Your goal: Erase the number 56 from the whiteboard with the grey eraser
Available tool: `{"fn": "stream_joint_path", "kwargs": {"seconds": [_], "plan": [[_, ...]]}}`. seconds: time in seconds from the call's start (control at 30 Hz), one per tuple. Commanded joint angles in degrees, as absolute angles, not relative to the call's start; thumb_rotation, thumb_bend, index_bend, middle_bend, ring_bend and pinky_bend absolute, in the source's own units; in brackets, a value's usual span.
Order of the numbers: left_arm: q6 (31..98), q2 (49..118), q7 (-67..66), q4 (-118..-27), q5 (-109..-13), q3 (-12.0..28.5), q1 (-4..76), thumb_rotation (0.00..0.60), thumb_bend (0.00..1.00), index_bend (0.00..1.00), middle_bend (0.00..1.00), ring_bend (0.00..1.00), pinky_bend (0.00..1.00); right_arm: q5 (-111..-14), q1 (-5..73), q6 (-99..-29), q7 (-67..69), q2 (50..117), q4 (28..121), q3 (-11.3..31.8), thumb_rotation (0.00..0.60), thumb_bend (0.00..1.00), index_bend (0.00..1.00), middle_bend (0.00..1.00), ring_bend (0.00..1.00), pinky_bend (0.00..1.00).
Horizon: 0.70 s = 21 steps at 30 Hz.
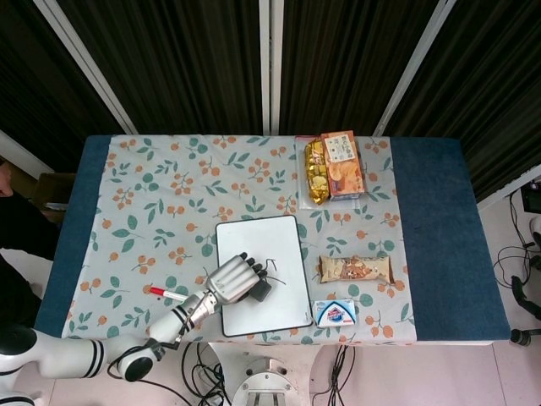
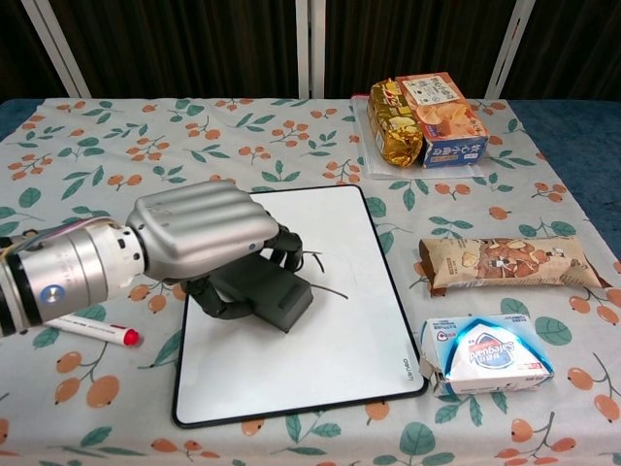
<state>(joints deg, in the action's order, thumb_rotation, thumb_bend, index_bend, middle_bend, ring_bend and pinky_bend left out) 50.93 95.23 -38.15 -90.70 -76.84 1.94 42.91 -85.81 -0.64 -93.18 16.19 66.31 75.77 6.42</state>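
Observation:
The whiteboard (image 1: 270, 292) (image 2: 335, 349) lies on the floral cloth at the table's front middle. My left hand (image 1: 234, 278) (image 2: 199, 233) holds the grey eraser (image 1: 261, 290) (image 2: 267, 299) and presses it flat on the board's middle, over where the number stood. Only thin black strokes (image 2: 325, 287) (image 1: 276, 276) show at the eraser's right edge; the other marks are hidden or wiped. My right hand shows partly at the head view's right edge.
A red-capped marker (image 1: 166, 293) (image 2: 92, 330) lies left of the board. Right of the board are a brown snack bar (image 1: 356, 269) (image 2: 505, 262) and a blue-white packet (image 1: 334, 312) (image 2: 487, 354). Snack boxes (image 1: 333, 167) (image 2: 427, 121) stand behind.

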Motion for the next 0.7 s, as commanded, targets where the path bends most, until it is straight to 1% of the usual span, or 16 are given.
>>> {"fn": "stream_joint_path", "kwargs": {"seconds": [0.03, 0.23, 0.47, 0.7], "plan": [[50.31, 95.83, -37.92, -89.87, -75.8, 2.46, 43.49, 0.6, 0.33, 0.61, 0.55, 0.51, 0.56, -85.83, -0.62, -93.16, 16.29, 66.36, 75.71, 6.42, 0.6, 0.32, 0.0, 0.0, 0.0, 0.0], [49.43, 97.52, -37.13, -87.3, -73.35, 3.97, 44.71, 0.6, 0.34, 0.61, 0.55, 0.51, 0.56, -86.12, -0.52, -93.08, 16.46, 66.54, 75.56, 6.32, 0.6, 0.32, 0.0, 0.0, 0.0, 0.0], [48.17, 99.51, -34.99, -83.85, -70.47, 6.77, 46.8, 0.6, 0.34, 0.61, 0.55, 0.51, 0.56, -86.41, -0.69, -93.67, 16.03, 66.23, 76.19, 6.35, 0.6, 0.32, 0.0, 0.0, 0.0, 0.0], [46.01, 102.23, -32.68, -76.52, -67.11, 9.82, 49.68, 0.6, 0.34, 0.63, 0.56, 0.52, 0.56, -86.72, -0.8, -93.85, 15.31, 65.83, 77.06, 6.2, 0.6, 0.32, 0.0, 0.0, 0.0, 0.0]]}}
